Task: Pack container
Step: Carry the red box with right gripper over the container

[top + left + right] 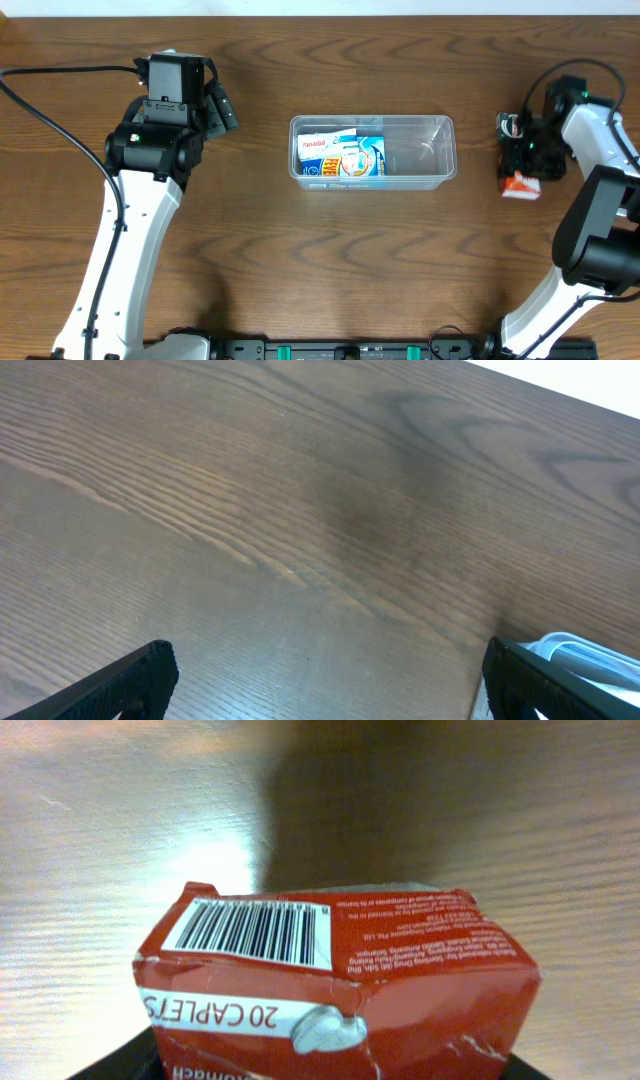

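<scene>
Clear plastic container [441, 150], shallow, rounded corners, lipped rim, sits open side up mid-table a bit toward the far edge, with its long axis running left to right. Small white and blue cardboard boxes [341, 158] lie packed in its left end; the right end shows bare plastic. A bit of its rim shows in the left wrist view. The table [300, 260] is dark brown wood grain, matte with soft glare, and a pale strip runs along the far edge. The left gripper [222, 108] hangs left of the container, well apart, with its black fingers [140, 675] spread wide and nothing between them. The right gripper [520, 168] is at the far right, over a red box [340, 990], glossy card, creased and dented, with a barcode and "20 CAPLETS" on it. The box sits between the jaws; they're clamped on it.
</scene>
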Robot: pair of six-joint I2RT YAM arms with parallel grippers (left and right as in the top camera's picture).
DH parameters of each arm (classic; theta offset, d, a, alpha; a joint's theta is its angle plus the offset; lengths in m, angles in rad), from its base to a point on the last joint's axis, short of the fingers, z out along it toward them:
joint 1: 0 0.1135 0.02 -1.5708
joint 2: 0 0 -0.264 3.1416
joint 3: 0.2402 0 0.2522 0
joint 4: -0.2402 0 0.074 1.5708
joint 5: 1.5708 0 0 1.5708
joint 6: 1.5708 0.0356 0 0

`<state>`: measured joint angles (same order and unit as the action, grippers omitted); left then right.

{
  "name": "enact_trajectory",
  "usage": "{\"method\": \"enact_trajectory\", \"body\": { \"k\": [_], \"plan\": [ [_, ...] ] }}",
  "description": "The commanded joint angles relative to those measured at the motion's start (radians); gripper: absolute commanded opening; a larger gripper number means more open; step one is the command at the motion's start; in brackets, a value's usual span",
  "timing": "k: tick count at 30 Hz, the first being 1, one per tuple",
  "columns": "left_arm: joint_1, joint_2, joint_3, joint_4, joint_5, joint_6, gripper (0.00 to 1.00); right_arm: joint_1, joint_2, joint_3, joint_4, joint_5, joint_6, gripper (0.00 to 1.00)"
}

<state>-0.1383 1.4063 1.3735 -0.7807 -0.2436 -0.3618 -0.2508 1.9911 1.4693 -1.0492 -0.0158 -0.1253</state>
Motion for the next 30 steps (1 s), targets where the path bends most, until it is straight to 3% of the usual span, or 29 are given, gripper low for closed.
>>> {"method": "enact_trajectory", "body": {
  "k": [1, 6, 13, 21, 30],
  "plan": [
    [0.004, 0.006, 0.011, 0.000, -0.016, 0.010, 0.98, 0.035, -0.106, 0.113, -0.049, -0.015, 0.050, 0.56],
    [0.004, 0.006, 0.011, 0.000, -0.016, 0.010, 0.98, 0.109, -0.249, 0.210, -0.098, -0.015, 0.120, 0.56],
    [0.004, 0.006, 0.011, 0.000, -0.016, 0.010, 0.98, 0.299, -0.364, 0.214, -0.063, -0.015, 0.288, 0.55],
    [0.004, 0.006, 0.011, 0.000, -0.016, 0.010, 0.98, 0.532, -0.283, 0.191, -0.009, 0.034, 0.395, 0.56],
    [0.004, 0.006, 0.011, 0.000, -0.016, 0.010, 0.98, 0.632, -0.127, 0.191, -0.007, 0.092, 0.444, 0.57]
  ]
}}
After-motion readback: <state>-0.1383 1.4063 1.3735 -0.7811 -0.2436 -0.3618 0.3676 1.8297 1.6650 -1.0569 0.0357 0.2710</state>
